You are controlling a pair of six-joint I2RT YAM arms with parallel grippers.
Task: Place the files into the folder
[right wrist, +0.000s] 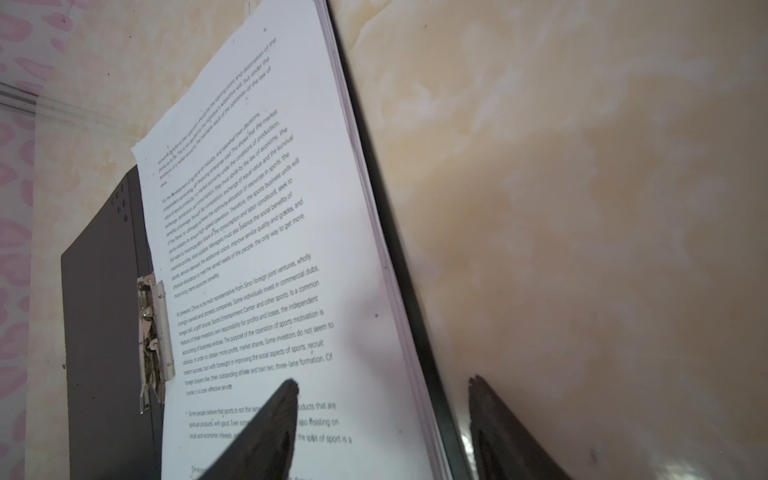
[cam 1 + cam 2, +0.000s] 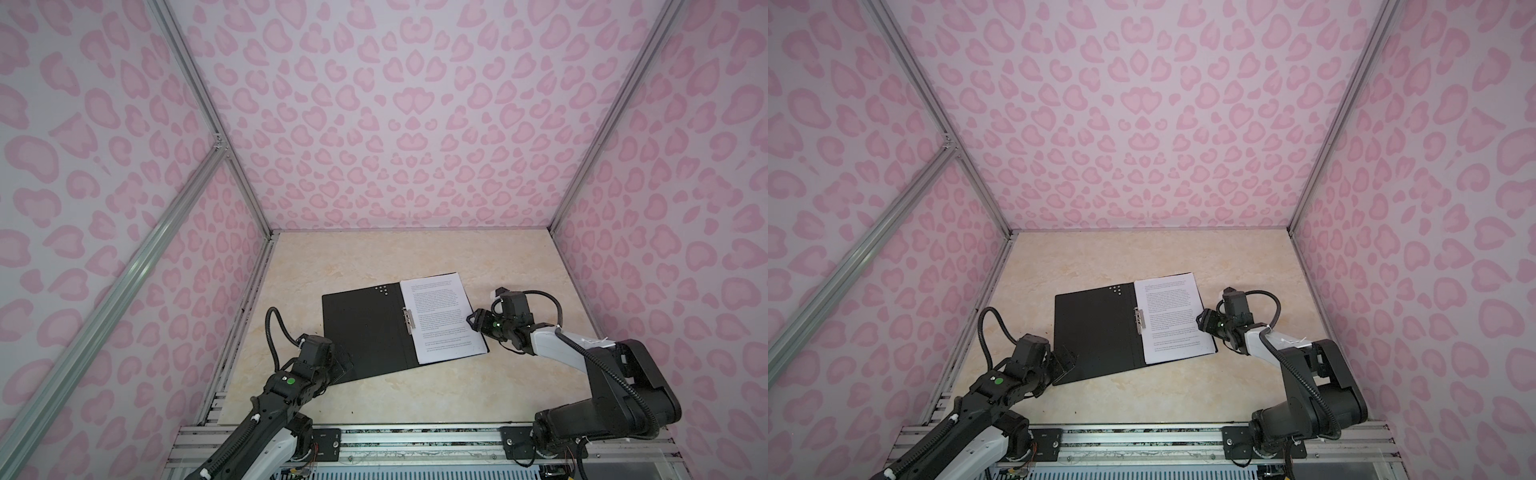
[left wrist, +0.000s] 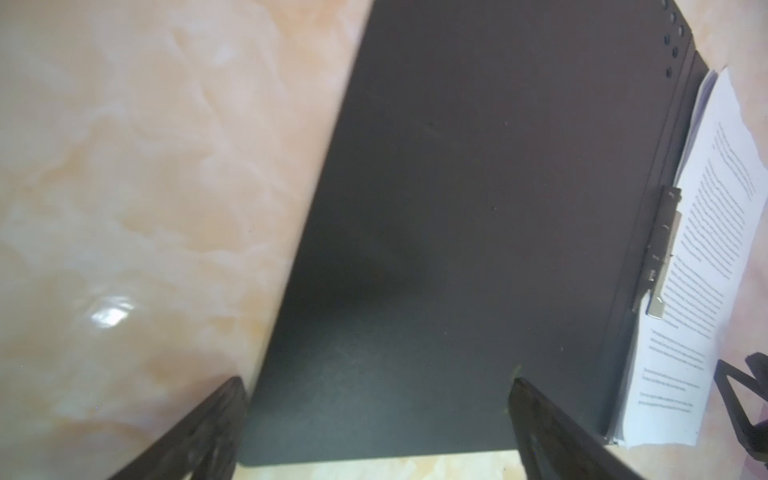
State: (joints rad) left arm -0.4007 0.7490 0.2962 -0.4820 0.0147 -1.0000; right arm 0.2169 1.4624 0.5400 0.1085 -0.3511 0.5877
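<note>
Marble tabletop (image 2: 374, 257), left claw (image 2: 1066, 360) low, agape.

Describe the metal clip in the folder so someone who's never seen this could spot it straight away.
On the beige marbled table lies an open black folder with printed white sheets on its right half. The clip sits along the middle fold at the sheets' left edge: a narrow silver bar, unlike the small round studs farther back.

- The walls (image 2: 415, 124) on the left, the right and the far side are pale with pink spots.
- Silver metal bars (image 2: 219, 143) run along their corners.
- The table top (image 2: 374, 257) is glossy beige, like marble.
- A metal rail (image 2: 415, 434) lies along its near edge.
</note>
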